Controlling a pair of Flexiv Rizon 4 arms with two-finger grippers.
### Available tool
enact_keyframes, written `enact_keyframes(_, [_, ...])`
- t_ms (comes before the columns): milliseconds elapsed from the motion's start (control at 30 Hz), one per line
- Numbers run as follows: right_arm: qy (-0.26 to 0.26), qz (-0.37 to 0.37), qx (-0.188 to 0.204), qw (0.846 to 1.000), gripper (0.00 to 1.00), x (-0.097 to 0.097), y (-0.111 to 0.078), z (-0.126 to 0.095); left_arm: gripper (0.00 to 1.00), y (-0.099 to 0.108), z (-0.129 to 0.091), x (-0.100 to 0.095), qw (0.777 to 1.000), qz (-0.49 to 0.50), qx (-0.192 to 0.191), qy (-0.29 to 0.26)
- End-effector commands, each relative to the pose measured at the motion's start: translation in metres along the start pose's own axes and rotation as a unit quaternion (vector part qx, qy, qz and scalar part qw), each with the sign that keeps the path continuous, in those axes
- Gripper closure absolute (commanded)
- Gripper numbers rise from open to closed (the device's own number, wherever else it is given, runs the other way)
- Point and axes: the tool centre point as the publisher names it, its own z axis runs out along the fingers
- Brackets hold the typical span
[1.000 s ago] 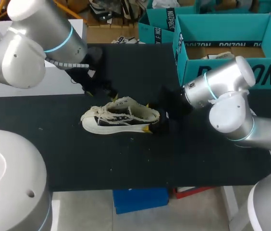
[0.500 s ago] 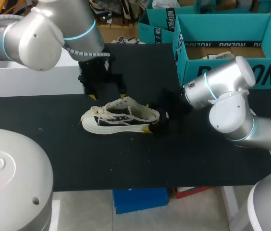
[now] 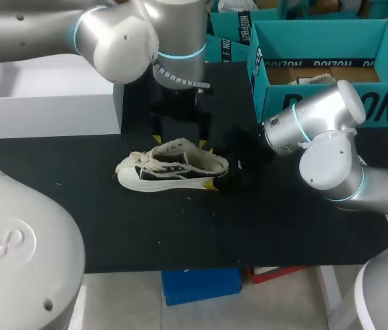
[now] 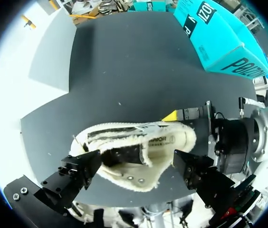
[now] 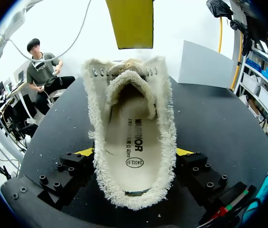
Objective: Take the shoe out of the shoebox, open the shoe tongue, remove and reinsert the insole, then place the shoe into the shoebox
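A cream, frayed-edge shoe (image 3: 173, 167) lies on the black table, toe to the left. My right gripper (image 3: 211, 166) is shut on its heel, one yellow tip against each side. In the right wrist view the shoe (image 5: 131, 142) runs out from between the fingers of my right gripper (image 5: 134, 154), with the insole (image 5: 131, 137) in place and the tongue (image 5: 129, 78) raised. My left gripper (image 3: 180, 141) hangs open just above and behind the shoe's middle. The left wrist view shows the shoe (image 4: 134, 149) below my left gripper (image 4: 134, 168), whose fingers are spread wide. The teal shoebox (image 3: 325, 69) stands open at the back right.
A white box (image 3: 42, 103) stands at the back left of the table. A second teal box (image 3: 225, 38) sits behind the shoebox. One yellow fingertip (image 5: 130, 23) of my left arm hangs beyond the shoe's toe in the right wrist view.
My left arm has swung from the back left to the right, bringing its open gripper over the shoe. The right gripper and the shoe have not moved.
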Motion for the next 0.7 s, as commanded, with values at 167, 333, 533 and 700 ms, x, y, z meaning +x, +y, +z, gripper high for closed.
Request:
enact_keyframes(167, [-0.001, 0.000, 0.001, 1.000, 1.00, -0.001, -0.001, 0.004, 0.00, -0.002, 0.016, 0.009, 0.993, -0.005, -0.005, -0.117])
enact_keyframes(333, [-0.001, 0.000, 0.001, 1.000, 1.00, -0.001, -0.001, 0.004, 0.00, 0.003, 0.023, 0.006, 0.992, -0.008, -0.017, -0.128])
enact_keyframes(533, [-0.001, 0.000, 0.001, 1.000, 1.00, -0.001, -0.001, 0.004, 0.00, 0.007, 0.030, 0.000, 0.987, -0.007, -0.027, -0.160])
enact_keyframes(700, [-0.001, 0.000, 0.001, 1.000, 1.00, -0.001, -0.001, 0.004, 0.00, 0.011, 0.033, -0.004, 0.984, -0.001, -0.033, -0.177])
